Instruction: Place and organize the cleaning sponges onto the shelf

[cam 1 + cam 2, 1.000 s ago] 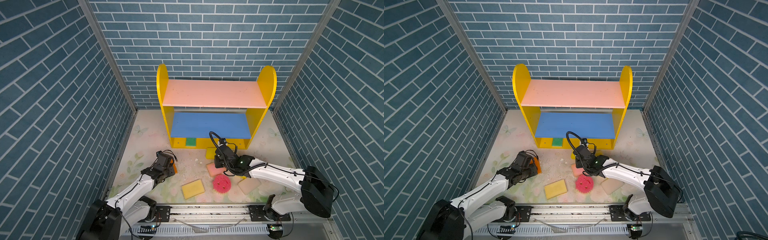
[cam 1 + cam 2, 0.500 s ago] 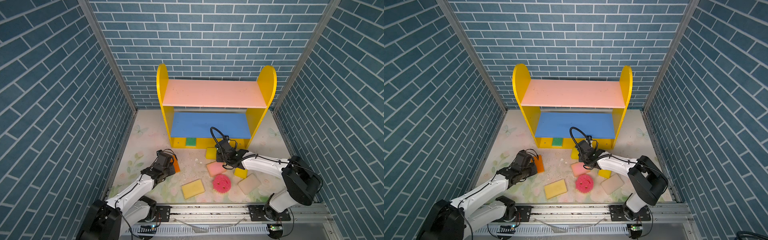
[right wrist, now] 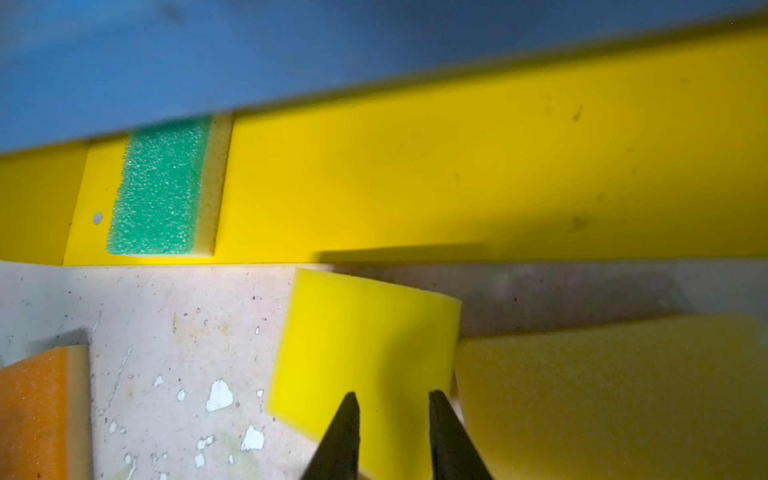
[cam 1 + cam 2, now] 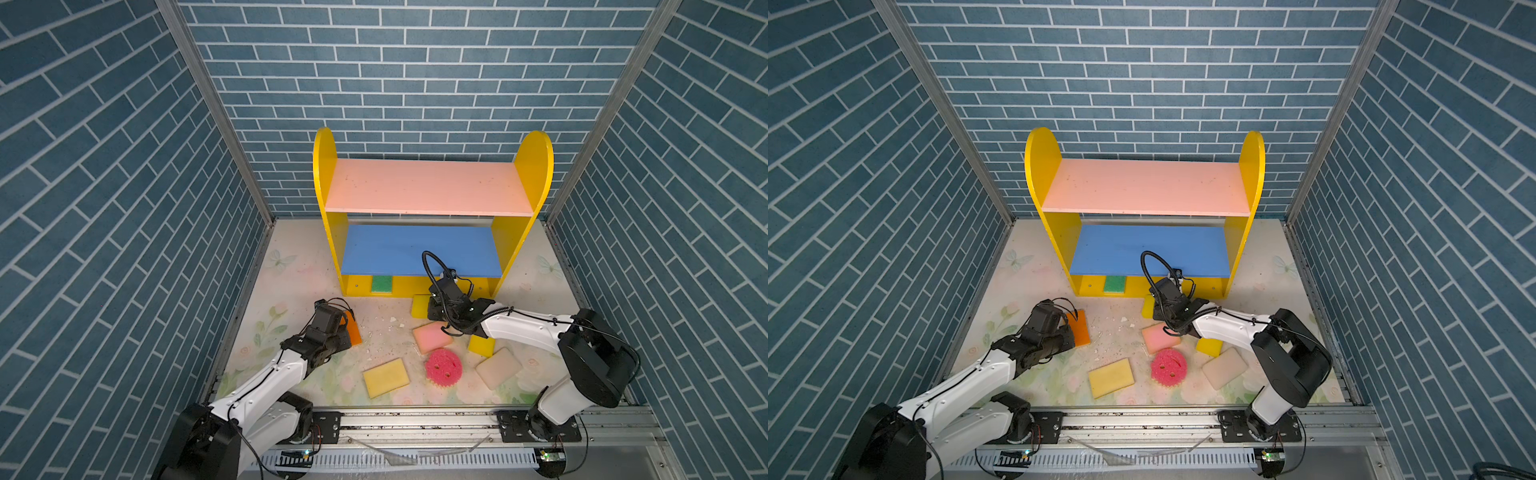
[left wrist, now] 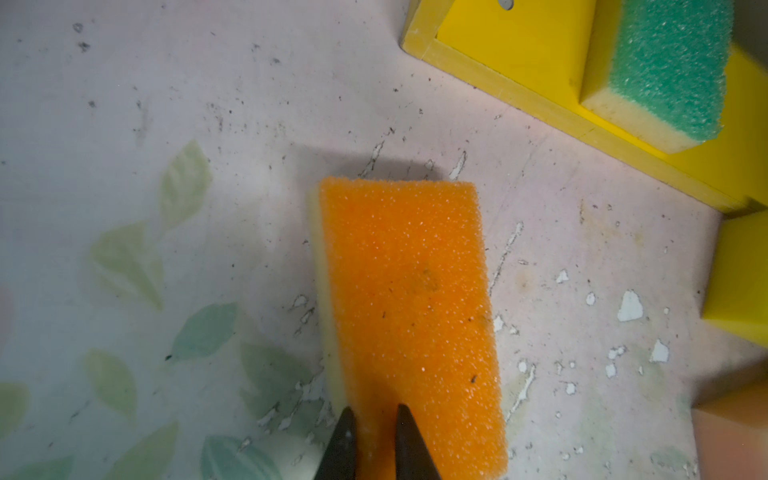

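The shelf (image 4: 428, 187) stands at the back, with a green sponge (image 4: 381, 284) on its yellow base. My left gripper (image 5: 372, 413) is shut on an end of the orange sponge (image 5: 407, 291), left of centre on the floor in both top views (image 4: 353, 332). My right gripper (image 3: 392, 399) hovers by the shelf's base with its fingers a little apart over a near corner of a bright yellow sponge block (image 3: 365, 340), which rests on the floor (image 4: 419, 304). A duller yellow sponge (image 3: 602, 395) lies right beside that block.
Loose on the floor mat lie a pink sponge (image 4: 430, 337), a small yellow sponge (image 4: 482, 345), a cream sponge (image 4: 498, 368), a flat yellow sponge (image 4: 385, 377) and the round pink sponge (image 4: 443, 365). Brick-pattern walls close in both sides and the back.
My left gripper has closed on the orange sponge. My right gripper has moved from above the pink sponge toward the shelf's base, up to the bright yellow block.
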Controlling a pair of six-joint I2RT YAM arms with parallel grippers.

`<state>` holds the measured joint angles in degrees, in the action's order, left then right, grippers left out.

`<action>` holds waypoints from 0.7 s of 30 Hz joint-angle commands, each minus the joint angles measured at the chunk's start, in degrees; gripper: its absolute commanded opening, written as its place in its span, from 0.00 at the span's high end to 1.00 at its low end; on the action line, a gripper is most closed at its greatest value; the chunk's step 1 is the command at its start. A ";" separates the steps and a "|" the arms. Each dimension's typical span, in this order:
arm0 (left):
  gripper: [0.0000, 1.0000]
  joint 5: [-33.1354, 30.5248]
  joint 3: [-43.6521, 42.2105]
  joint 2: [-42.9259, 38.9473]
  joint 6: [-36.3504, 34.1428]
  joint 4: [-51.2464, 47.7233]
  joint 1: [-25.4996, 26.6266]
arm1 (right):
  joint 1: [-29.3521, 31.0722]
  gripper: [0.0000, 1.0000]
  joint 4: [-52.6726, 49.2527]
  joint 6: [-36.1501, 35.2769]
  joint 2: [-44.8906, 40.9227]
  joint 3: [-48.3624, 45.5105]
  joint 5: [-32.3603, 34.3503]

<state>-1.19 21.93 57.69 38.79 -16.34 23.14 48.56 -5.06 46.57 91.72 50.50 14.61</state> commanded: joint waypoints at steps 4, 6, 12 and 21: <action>0.82 0.88 0.65 -0.47 -0.32 -1.51 -0.21 | -0.46 0.70 0.41 3.40 1.92 0.86 -0.66; 0.82 1.02 0.57 -0.45 -0.54 -1.25 -0.22 | -0.52 0.70 0.49 3.62 2.41 0.74 -0.82; 0.82 1.36 0.92 -0.47 0.04 -0.95 -0.26 | -0.57 0.97 4.29 3.31 0.63 -1.65 -3.10; 0.82 2.89 2.05 -0.50 -1.72 -0.08 -0.24 | -0.56 1.00 -14.31 3.40 -21.18 -4.87 4.54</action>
<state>0.62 22.26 57.49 38.65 -16.32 23.11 48.21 -8.75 48.64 78.43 47.33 13.72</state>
